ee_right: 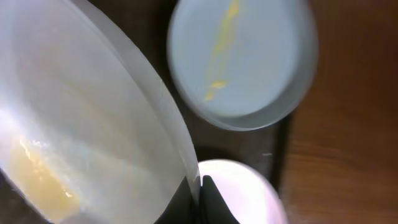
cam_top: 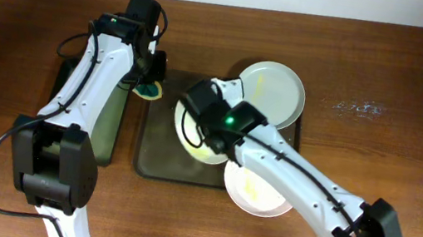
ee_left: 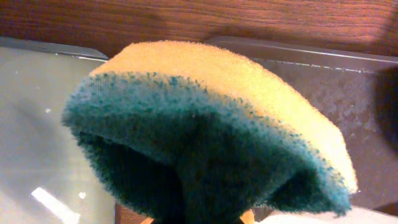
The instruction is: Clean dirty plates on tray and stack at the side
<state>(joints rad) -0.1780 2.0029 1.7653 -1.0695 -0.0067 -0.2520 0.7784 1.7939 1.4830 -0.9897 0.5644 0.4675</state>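
My right gripper (cam_top: 197, 116) (ee_right: 199, 184) is shut on the rim of a plate (cam_top: 195, 143) (ee_right: 81, 118) with a yellow smear, holding it tilted over the dark tray (cam_top: 156, 163). A second plate (cam_top: 276, 90) (ee_right: 242, 56) with a yellow streak lies at the tray's far right corner. A third plate (cam_top: 255, 194) (ee_right: 245, 193) overhangs the tray's near right edge. My left gripper (cam_top: 151, 72) (ee_left: 198, 214) is shut on a yellow-and-green sponge (cam_top: 148, 90) (ee_left: 205, 118), held at the tray's far left corner; the sponge hides its fingertips.
A smaller black tray (cam_top: 108, 120) (ee_left: 37, 112) with a greenish inside lies left of the dark tray, under my left arm. The dark tray's rim (ee_left: 298, 55) shows behind the sponge. Bare wooden table (cam_top: 391, 154) spreads to the right.
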